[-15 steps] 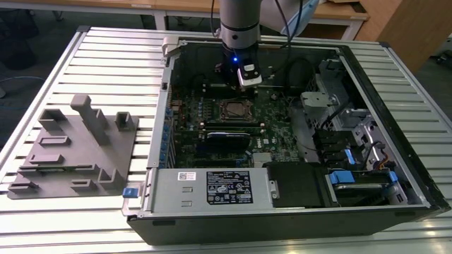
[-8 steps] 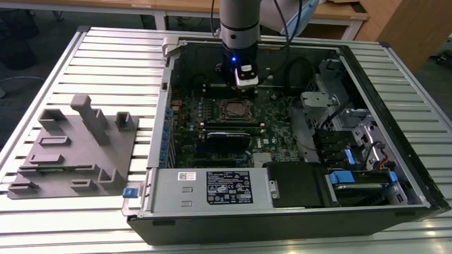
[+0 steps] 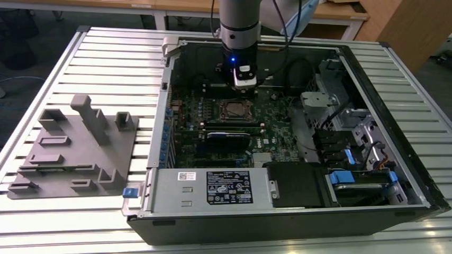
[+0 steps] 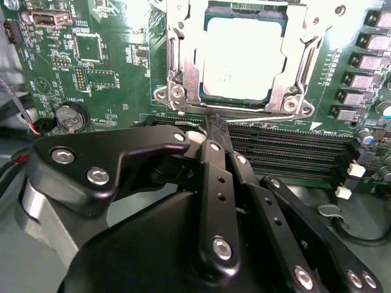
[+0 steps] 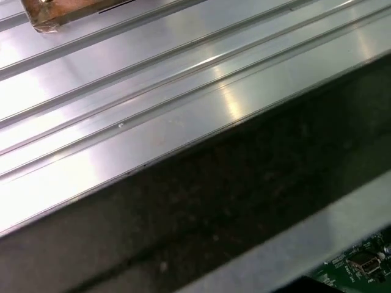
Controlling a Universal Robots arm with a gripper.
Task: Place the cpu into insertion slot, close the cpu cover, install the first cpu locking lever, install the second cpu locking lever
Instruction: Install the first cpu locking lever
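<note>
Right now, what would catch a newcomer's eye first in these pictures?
The open computer case on the slatted metal table, with the robot arm reaching down into it. In the second wrist view, the shut gripper hovers close to the cpu, which lies framed by the silvery cpu cover.

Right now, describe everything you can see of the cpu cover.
The cpu cover is a thin silvery metal frame with a square cut-out, lying flat over the cpu, whose pale top shows through. Two corners carry screw heads. Around it lies green board. The claw sits close to one edge; contact cannot be told.
</note>
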